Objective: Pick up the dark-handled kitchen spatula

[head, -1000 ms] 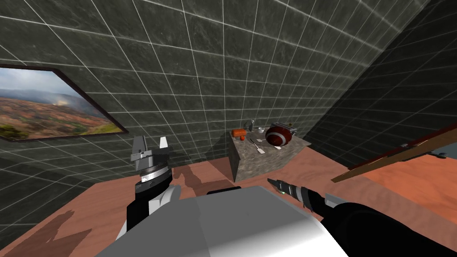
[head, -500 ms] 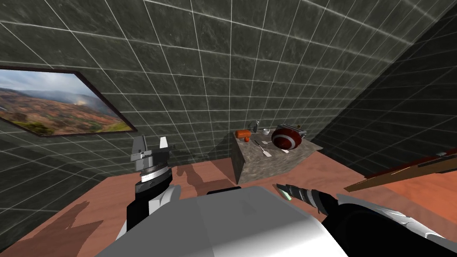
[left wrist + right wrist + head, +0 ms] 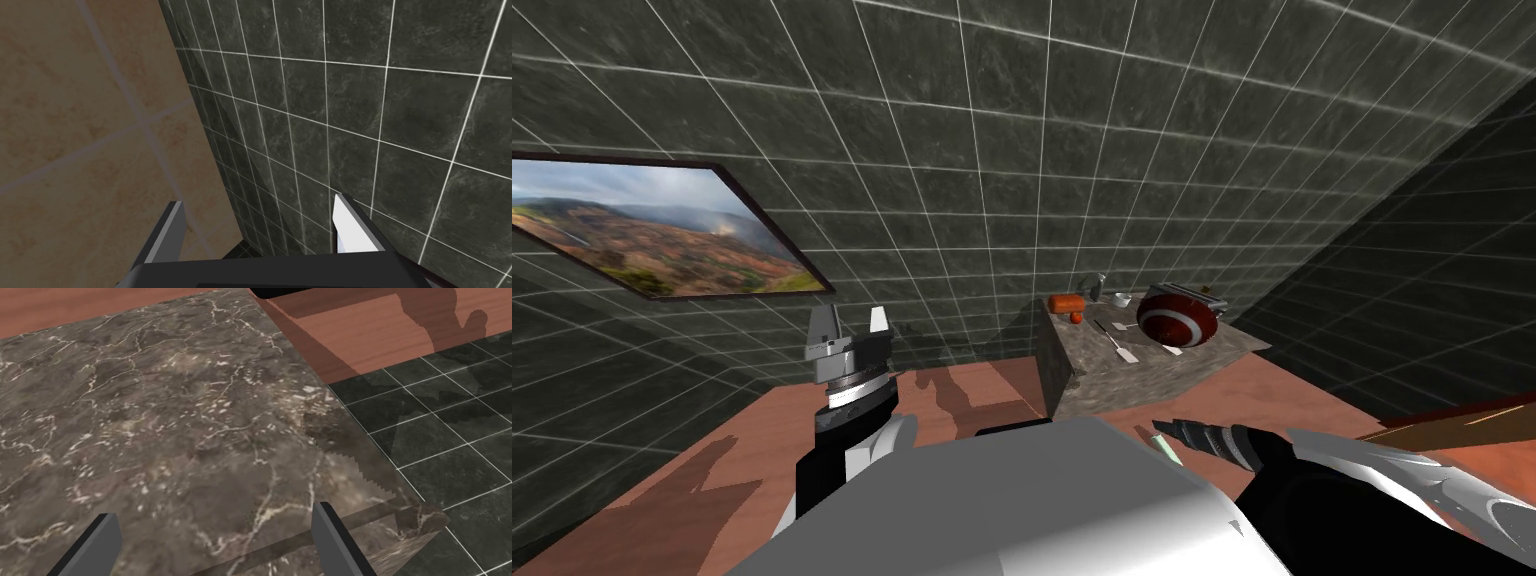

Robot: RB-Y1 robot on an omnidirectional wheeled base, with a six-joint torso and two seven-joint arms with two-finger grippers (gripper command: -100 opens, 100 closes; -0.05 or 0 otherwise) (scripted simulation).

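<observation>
Fingers (image 3: 330, 533) wide apart and empty on both: left gripper (image 3: 850, 315) raised, well apart from the counter (image 3: 1152, 368); right gripper (image 3: 215, 510) faces it. Spatula (image 3: 1115, 340) lies flat mid-top, between the orange item (image 3: 1067, 302) and the red bowl (image 3: 1177, 320). Long axis runs from back edge to front edge, pale blade frontward. Likely light, stiff and thin, so pinch across the handle near the blade.

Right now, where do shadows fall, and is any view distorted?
Head view: the wide lens splays the dark tiled walls; arm-shaped shadows lie on the reddish floor. Right wrist view: a jagged-edged shadow crosses the brown marbled counter near its edge.
</observation>
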